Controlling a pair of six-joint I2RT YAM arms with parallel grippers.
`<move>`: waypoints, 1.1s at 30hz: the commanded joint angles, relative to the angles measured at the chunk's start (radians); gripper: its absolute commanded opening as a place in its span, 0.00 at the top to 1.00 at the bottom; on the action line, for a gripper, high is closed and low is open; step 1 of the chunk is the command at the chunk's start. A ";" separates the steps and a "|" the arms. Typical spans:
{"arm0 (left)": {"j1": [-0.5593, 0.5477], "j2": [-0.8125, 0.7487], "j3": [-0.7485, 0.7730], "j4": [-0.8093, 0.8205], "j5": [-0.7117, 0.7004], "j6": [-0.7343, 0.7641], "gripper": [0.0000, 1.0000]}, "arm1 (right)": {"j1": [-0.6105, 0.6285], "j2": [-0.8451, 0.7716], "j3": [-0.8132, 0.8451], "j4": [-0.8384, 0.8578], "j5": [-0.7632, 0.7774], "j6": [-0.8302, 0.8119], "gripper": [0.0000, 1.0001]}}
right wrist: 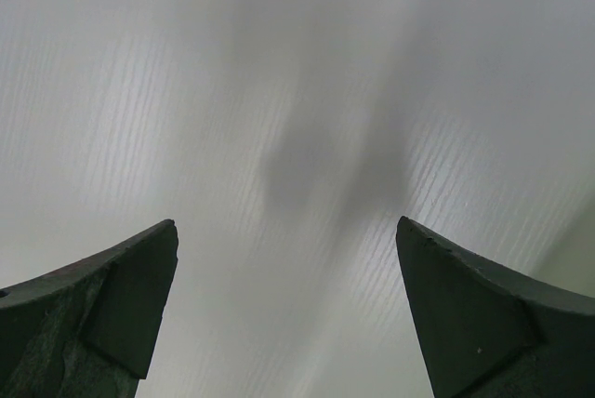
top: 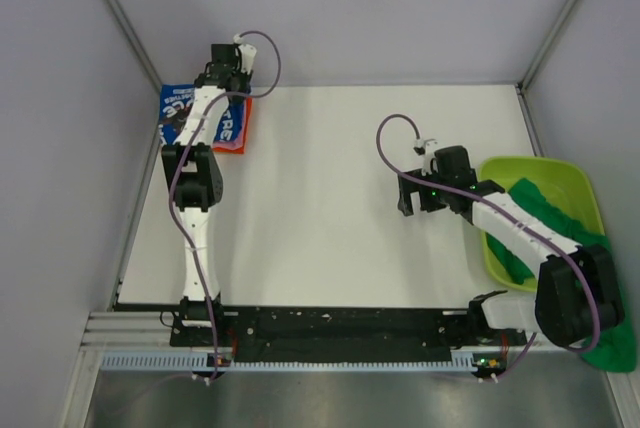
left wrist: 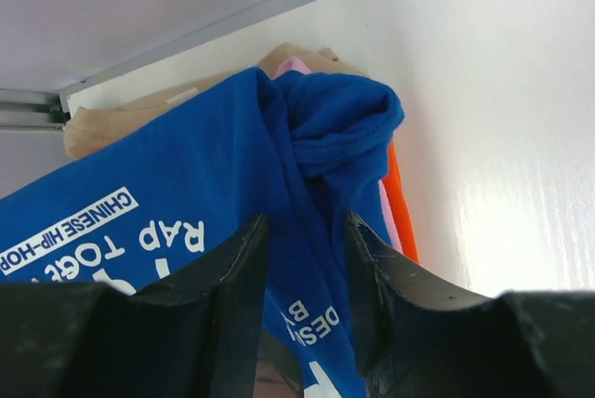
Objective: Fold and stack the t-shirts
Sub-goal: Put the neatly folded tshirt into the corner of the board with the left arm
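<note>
Indoors, grey-walled table [top: 330, 198]; left end effector [left wrist: 305, 221] straddles blue t-shirt [left wrist: 186, 175], grip unclear; right end effector [right wrist: 286, 223] spread.

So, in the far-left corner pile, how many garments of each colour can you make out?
Blue t-shirt: 1
Pink garment: 1
Orange garment: 1
Tan garment: 1
Total: 4. Only the edges of the last three show.
</note>
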 commanded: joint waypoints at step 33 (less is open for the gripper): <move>0.011 0.039 -0.017 0.067 -0.023 0.029 0.97 | -0.010 0.015 0.040 -0.005 -0.020 -0.028 0.01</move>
